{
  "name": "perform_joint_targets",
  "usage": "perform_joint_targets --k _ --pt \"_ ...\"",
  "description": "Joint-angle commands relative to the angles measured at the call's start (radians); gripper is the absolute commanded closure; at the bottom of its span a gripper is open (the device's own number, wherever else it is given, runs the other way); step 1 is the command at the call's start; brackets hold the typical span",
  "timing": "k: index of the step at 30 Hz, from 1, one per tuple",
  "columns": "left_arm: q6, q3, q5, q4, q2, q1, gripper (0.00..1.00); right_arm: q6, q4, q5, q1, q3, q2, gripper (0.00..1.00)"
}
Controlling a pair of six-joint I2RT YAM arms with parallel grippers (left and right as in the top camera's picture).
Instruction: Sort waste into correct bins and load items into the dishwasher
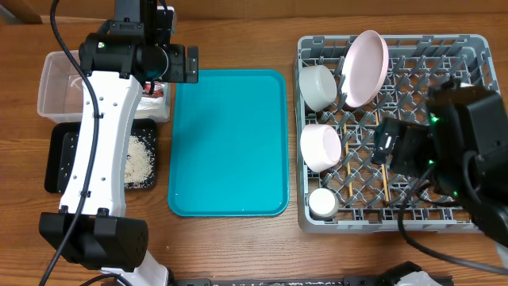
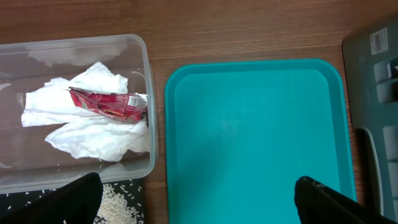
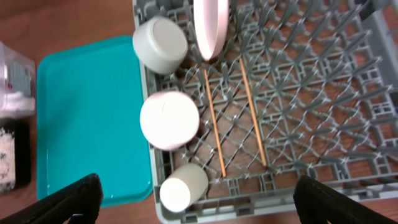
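Observation:
The clear tub [image 1: 57,75] holds crumpled white napkins [image 2: 93,134] and the red wrapper [image 2: 106,104]. The black tray [image 1: 57,163] holds loose rice [image 1: 143,159]. The grey dish rack [image 1: 468,48] holds the plate [image 1: 365,67] on edge, two bowls [image 1: 319,86] [image 1: 321,147], a cup [image 1: 323,203] and two chopsticks [image 3: 214,121] [image 3: 252,112]. My left gripper [image 2: 199,202] is open and empty, above the tub's right edge and the teal tray's left edge. My right gripper [image 3: 199,205] is open and empty, above the rack's middle.
A teal serving tray [image 1: 230,143] lies between the bins and the rack, with nothing on it. The left arm's white link crosses over the black tray. The right arm's dark body covers the rack's right side.

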Motion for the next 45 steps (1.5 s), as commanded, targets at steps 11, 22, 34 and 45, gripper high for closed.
perform_joint_targets --k 11,22,34,45 --pt "-0.006 0.022 -0.013 0.000 -0.006 0.000 0.00 -0.365 0.542 -0.097 -0.242 -0.391 -0.310 0.00" --pt "-0.006 0.022 -0.013 0.000 -0.006 0.000 0.00 -0.393 1.204 -0.235 -0.339 -1.186 -0.763 0.00" --pt "-0.006 0.022 -0.012 0.000 -0.006 0.000 0.00 -0.393 1.732 -0.293 -0.347 -1.757 -1.098 0.00" --pt "-0.006 0.022 -0.013 0.000 -0.006 0.000 0.00 -0.389 1.687 -0.293 -0.347 -1.876 -1.225 0.00"
